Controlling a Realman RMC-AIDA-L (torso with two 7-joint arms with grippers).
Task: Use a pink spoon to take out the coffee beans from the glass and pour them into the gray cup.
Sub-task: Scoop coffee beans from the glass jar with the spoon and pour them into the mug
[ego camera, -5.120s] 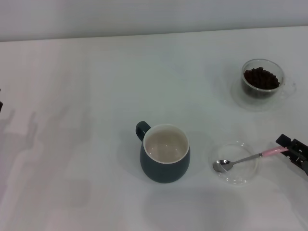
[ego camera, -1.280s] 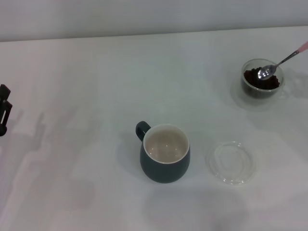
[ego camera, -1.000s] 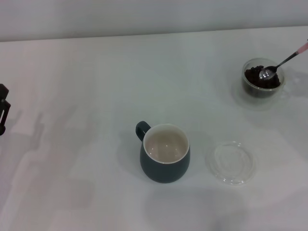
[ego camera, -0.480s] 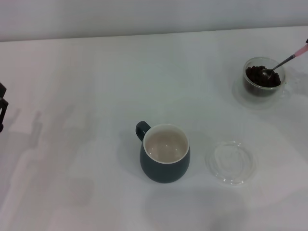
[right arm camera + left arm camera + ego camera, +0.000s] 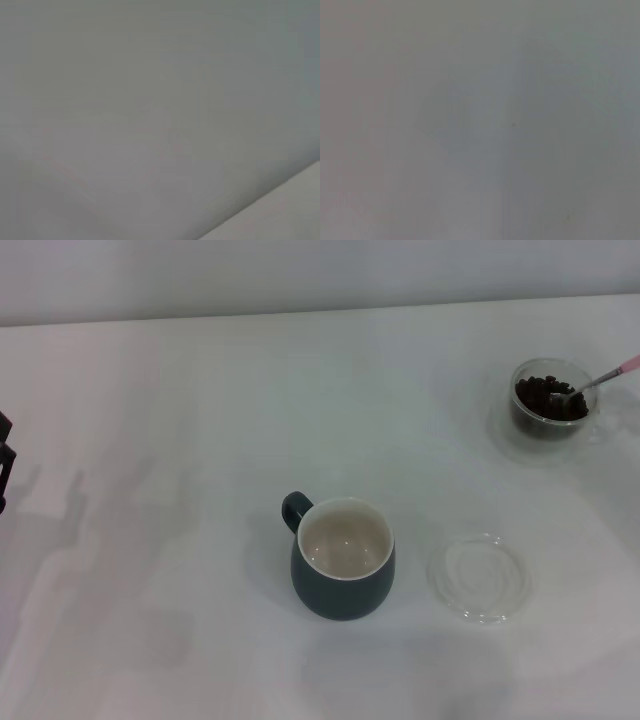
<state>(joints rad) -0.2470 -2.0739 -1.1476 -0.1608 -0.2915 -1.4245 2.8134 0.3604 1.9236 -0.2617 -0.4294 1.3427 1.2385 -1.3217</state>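
Observation:
At the far right of the head view stands the glass (image 5: 549, 400), holding a heap of coffee beans (image 5: 543, 399). The pink spoon (image 5: 592, 383) slants in from the right edge, its metal bowl down among the beans and its pink handle end running out of the picture. What holds the spoon is out of view, and so is my right gripper. The gray cup (image 5: 343, 558) stands in the middle foreground, handle to the upper left, cream inside with no beans in it. A dark part of my left gripper (image 5: 3, 462) shows at the far left edge, well away from everything.
A flat clear glass dish (image 5: 480, 577) lies just right of the gray cup. All of it rests on a white table (image 5: 180, 440) whose far edge meets a pale wall. Both wrist views show only plain grey surface.
The spoon has left the flat dish and gone to the glass; over the last second its bowl sank into the beans and its handle dropped flatter. The left gripper stayed about where it was.

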